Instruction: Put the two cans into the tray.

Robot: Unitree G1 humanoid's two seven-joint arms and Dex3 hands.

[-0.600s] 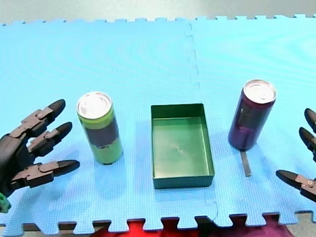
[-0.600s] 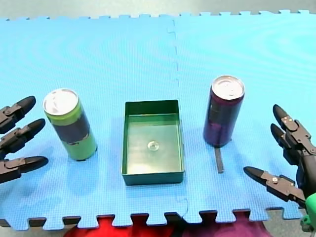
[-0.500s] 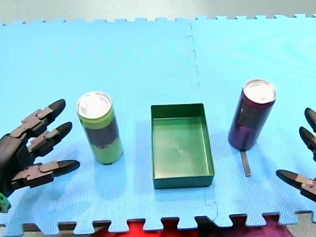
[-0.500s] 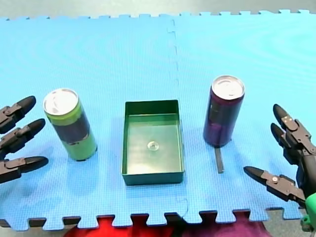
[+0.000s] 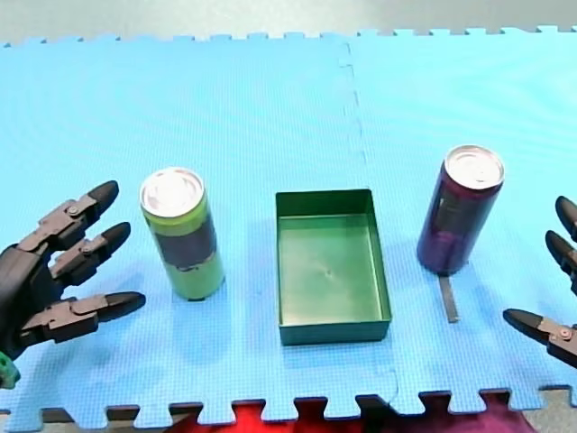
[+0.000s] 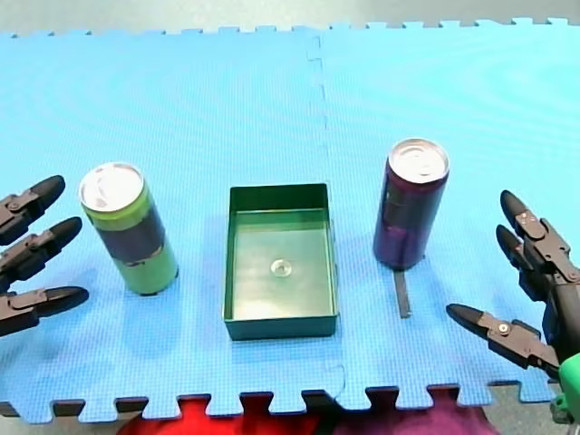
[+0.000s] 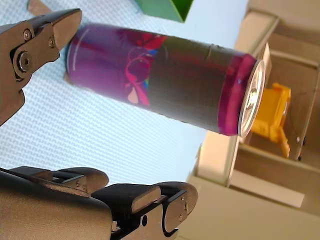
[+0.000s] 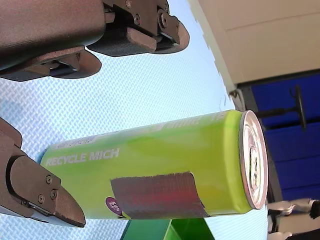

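Green can (image 5: 183, 236) upright on mat (image 5: 225, 108), left of tray (image 5: 332, 332); purple can (image 5: 458, 212) upright to its right. Left hand (image 5: 54, 271) near green can, empty, uncurled. Right hand (image 6: 544, 290) near purple can, likewise.

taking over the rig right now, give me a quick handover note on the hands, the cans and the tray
Left hand: open, holding nothing, just left of the green can.
Right hand: open, holding nothing, just right of the purple can.
Things: the green can stands upright left of the tray, the purple can upright right of it. Both stand on the blue mat, apart from the tray.
Done: nothing yet; neither can is in the tray.
Left to do: grasp each can and set it in the tray, probably the green with the left hand and the purple with the right.
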